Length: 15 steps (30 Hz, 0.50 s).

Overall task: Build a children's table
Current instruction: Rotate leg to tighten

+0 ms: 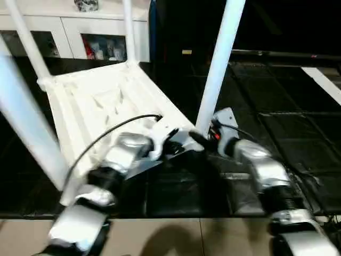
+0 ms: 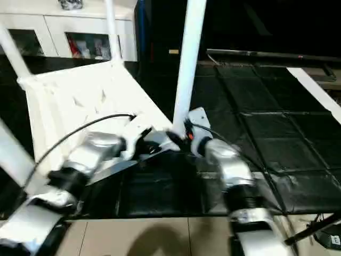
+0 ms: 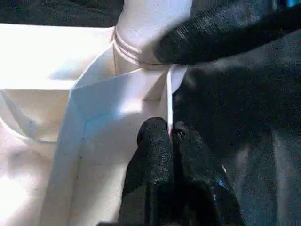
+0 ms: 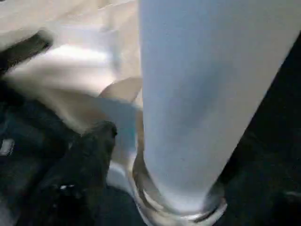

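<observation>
A: Arm pose? Both silver forearms rise from the bottom edge of the head view and converge at frame centre. The left gripper (image 3: 171, 141) has its two black fingers pressed together on the thin white rim of the children's table (image 1: 101, 101).

B: Confirmed. In the left wrist view the rim wall runs straight into the closed fingertips. Right gripper (image 1: 205, 140)?

A: It sits at the base of the near leg (image 1: 218, 64), just beside the corner socket. One black finger (image 4: 87, 160) lies next to the leg's foot in the right wrist view. How wide the fingers stand: cannot tell. Not visibly holding anything.

B: Table position?

A: Upside down, ribbed underside up, occupying the left-centre of the head view on the black floor mats (image 1: 277, 117). Legs point upward out of the top edge; another leg (image 1: 26, 128) crosses the left edge.

B: Room to move?

A: Open mat across the right half; a white cabinet (image 1: 69, 32) lines the upper left behind the table.
</observation>
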Tool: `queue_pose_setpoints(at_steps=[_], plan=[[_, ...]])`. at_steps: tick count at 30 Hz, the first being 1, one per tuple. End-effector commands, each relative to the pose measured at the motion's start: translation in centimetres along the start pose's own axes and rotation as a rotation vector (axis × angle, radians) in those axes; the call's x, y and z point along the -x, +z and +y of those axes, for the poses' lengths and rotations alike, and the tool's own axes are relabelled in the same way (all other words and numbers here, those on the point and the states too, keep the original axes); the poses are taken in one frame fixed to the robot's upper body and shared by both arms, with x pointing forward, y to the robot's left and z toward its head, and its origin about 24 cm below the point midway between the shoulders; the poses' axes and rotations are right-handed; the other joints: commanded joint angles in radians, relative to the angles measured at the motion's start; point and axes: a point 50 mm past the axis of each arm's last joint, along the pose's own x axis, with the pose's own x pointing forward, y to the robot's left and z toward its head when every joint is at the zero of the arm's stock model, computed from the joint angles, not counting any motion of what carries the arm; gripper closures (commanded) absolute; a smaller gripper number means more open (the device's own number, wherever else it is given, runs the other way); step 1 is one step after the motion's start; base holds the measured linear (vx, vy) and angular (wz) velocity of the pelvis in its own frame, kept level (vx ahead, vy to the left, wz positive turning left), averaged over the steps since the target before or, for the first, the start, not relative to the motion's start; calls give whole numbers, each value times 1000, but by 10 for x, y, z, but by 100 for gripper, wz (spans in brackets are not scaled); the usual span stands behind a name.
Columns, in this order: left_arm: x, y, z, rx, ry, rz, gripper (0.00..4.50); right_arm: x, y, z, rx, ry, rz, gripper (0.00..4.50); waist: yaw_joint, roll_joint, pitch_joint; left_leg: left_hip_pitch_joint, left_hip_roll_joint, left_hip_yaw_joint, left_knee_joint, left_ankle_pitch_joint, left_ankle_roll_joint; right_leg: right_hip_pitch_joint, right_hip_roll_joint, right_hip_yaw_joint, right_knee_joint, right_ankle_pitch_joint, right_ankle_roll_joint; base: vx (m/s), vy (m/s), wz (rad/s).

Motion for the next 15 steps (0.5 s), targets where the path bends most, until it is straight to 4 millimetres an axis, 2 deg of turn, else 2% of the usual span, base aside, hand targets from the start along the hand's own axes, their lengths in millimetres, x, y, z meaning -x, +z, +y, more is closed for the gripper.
queue_pose_setpoints(at_steps=[1, 3, 7, 9, 10, 13, 15], plan=[[1, 11, -5, -82, -83, -25, 450, 1, -1, 5, 30, 101, 15, 94, 6, -6, -68, 4, 69, -32, -56, -102, 99, 55, -116, 78, -73, -195, -159, 0, 0, 0], [10, 7, -3, -119, -147, -8, 450, 9, 2, 3, 53, 185, 5, 94, 21, -4, -67, 6, 73, -29, -54, -96, 109, 53, -116, 77, -68, -160, -174, 0, 0, 0], [16, 5, -4, -142, -198, 3, 450, 14, 4, 3, 65, 237, -3, 94, 32, -3, -71, 4, 79, -29, -51, -81, 102, 52, -118, 77, -56, -115, -187, 0, 0, 0], [28, 0, -8, -188, -330, 30, 450, 22, 4, 4, 104, 345, 0, 94, 41, -5, -70, 4, 79, -27, -51, -92, 103, 51, -120, 76, -56, -124, -189, 0, 0, 0], [32, -2, -9, -196, -366, 46, 450, 25, 3, 4, 109, 384, 3, 94, 45, -2, -70, 3, 80, -27, -50, -92, 98, 50, -120, 77, -54, -127, -189, 0, 0, 0], [35, -4, -10, -211, -393, 65, 450, 28, 2, 3, 117, 425, 6, 94, 50, -2, -67, 6, 80, -24, -51, -102, 94, 45, -116, 77, -56, -137, -187, 0, 0, 0], [39, -7, -11, -237, -442, 94, 450, 33, 2, 3, 82, 515, 11, 94, 56, -9, -65, 6, 78, -24, -51, -121, 82, 47, -120, 77, -63, -192, -175, 0, 0, 0]])
